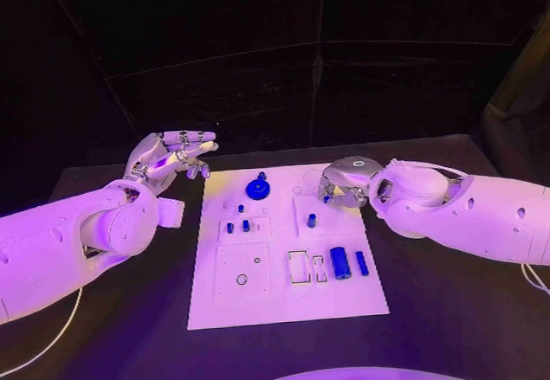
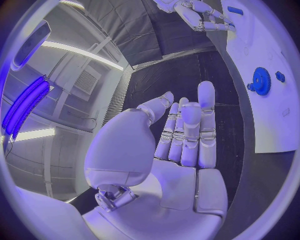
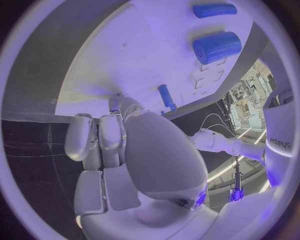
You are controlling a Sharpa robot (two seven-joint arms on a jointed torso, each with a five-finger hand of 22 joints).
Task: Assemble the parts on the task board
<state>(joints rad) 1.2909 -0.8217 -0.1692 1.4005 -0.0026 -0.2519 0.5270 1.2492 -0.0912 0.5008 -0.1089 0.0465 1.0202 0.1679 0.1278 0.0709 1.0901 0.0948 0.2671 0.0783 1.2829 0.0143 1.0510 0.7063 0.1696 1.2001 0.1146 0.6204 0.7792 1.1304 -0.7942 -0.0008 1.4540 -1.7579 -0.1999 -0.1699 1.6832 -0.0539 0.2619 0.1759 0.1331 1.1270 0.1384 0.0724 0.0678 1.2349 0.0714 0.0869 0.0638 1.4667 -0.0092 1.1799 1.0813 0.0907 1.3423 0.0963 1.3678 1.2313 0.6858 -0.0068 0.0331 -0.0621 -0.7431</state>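
Head view: black table [image 1: 483,316], dark backdrop.

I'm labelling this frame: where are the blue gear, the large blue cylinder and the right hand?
blue gear [image 1: 258,188], head view, its round face.
large blue cylinder [image 1: 339,262], head view, middle of its side.
right hand [image 1: 342,186], head view, its back.

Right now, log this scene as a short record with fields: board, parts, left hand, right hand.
board: white task board in the middle of the black table
parts: blue gear at the far end; thick blue cylinder and thin blue pin side by side at the near right; small blue pegs mid-board
left hand: left hand raised off the board's far left corner, fingers apart, holding nothing
right hand: right hand over the board's far right corner, fingers curled down; a grip cannot be told
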